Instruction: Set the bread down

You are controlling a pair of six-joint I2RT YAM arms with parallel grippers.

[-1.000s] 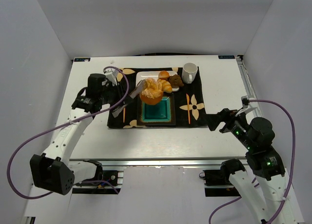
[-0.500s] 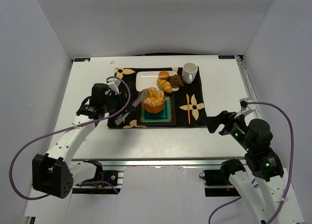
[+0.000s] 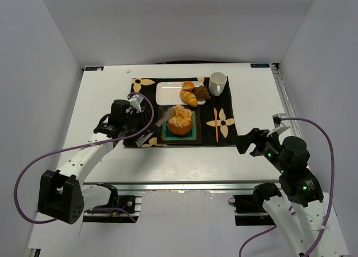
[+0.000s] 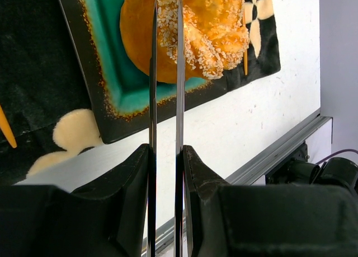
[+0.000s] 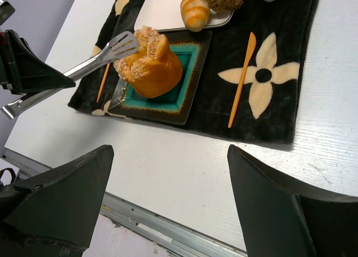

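Observation:
The bread [image 3: 180, 120], a golden-orange bun with a sugar-dusted top, rests in the teal square plate [image 3: 193, 135] on the black flowered mat. It also shows in the left wrist view [image 4: 201, 38] and the right wrist view [image 5: 151, 69]. My left gripper [image 3: 138, 128] is shut on metal tongs [image 3: 158, 121], whose blades [image 4: 180, 89] pinch the bread's top edge. The tongs' head [image 5: 120, 44] lies against the bread's upper left. My right gripper [image 3: 246, 140] is open and empty over bare table right of the mat, jaws wide apart [image 5: 168, 150].
A white plate [image 3: 168, 92] behind the teal one holds a croissant [image 3: 188, 97], a dark muffin [image 3: 201, 92] and a small bun. A white mug [image 3: 217, 82] stands at the mat's far right. An orange stick [image 3: 216, 124] lies right of the teal plate [image 5: 184, 97].
My left arm has carried the bread in the tongs down into the teal plate. The right arm has barely shifted.

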